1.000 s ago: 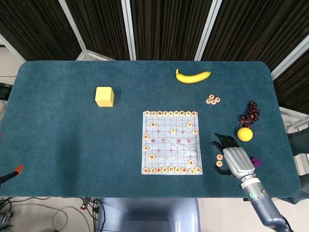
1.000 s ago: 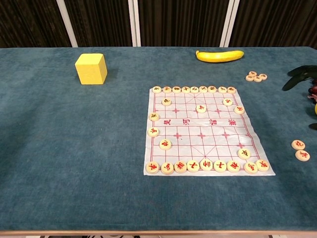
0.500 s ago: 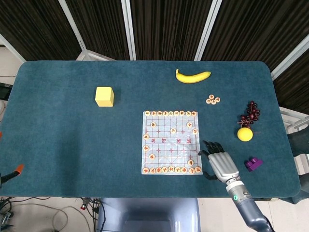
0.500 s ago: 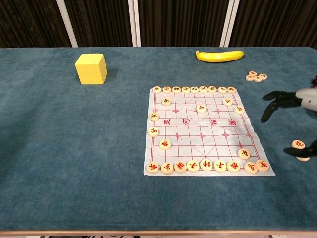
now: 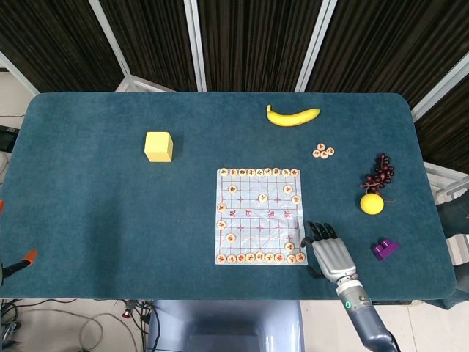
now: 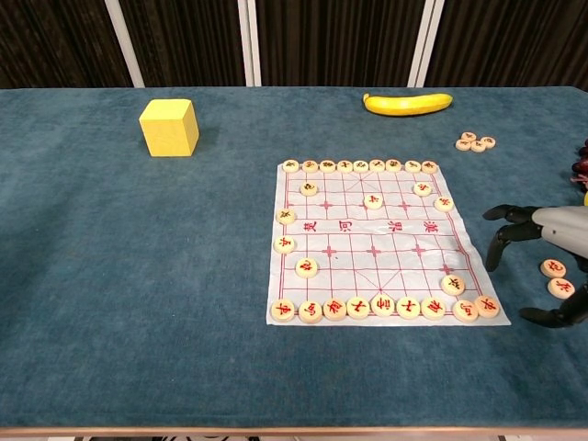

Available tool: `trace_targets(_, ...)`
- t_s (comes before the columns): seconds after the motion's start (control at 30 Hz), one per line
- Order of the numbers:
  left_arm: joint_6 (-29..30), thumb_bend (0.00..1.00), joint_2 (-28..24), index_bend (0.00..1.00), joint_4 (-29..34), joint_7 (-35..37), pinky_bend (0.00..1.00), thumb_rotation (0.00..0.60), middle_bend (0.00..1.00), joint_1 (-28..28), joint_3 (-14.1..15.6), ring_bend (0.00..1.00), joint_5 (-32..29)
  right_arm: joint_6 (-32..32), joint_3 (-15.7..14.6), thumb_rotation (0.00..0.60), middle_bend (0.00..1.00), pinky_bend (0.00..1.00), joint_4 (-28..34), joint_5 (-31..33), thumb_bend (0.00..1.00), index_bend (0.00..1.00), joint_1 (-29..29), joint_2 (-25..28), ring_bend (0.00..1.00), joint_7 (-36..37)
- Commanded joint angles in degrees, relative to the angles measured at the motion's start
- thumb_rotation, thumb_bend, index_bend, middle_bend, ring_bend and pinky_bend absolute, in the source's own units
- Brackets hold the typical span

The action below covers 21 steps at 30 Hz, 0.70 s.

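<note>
Head view: right hand [image 5: 330, 251], fingers spread, empty, points up-table beside chessboard [image 5: 259, 215].

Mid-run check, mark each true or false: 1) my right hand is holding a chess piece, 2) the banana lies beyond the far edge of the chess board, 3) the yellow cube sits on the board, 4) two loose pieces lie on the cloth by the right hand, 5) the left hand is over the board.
1) False. The right hand holds nothing; its fingers are spread above the cloth beside the chess board.
2) True. The banana lies past the board's far edge.
3) False. The yellow cube sits on the cloth, left of the board.
4) True. Two loose pieces lie beneath the right hand.
5) False. The left hand shows in neither view.
</note>
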<state>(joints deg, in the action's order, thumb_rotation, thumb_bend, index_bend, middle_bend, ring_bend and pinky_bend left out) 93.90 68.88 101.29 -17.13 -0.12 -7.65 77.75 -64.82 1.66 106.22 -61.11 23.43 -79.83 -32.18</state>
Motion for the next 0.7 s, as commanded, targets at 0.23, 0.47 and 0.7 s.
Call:
trace_targets(0.23,0.01,0.04,-0.02,0.05,-0.04,0.09,0.07,0.600,0.00,-0.01,-0.09,0.00,-0.16,-0.02,-0.45,0.600,0.00,0.04,-2.70,0.58,0.37,0.37,0.41,-2.61,0.00,-0.40)
trace_targets(0.47,0.16,0.04,-0.15,0.05,0.01,0.33,0.07,0.600,0.00,0.06,-0.15,0.00,-0.17,0.28,-0.42,0.600,0.00,0.05,-3.94,1.56,0.37,0.38,0.75,-3.35,0.00,-0.43)
trace_targets(0.7,0.23,0.04,-0.16,0.05,0.03,0.33,0.07,0.600,0.00,0.08,-0.14,0.00,-0.15,0.52,-0.25,0.600,0.00,0.05,-5.14,2.47,0.37,0.40,1.11,-4.03,0.00,-0.35)
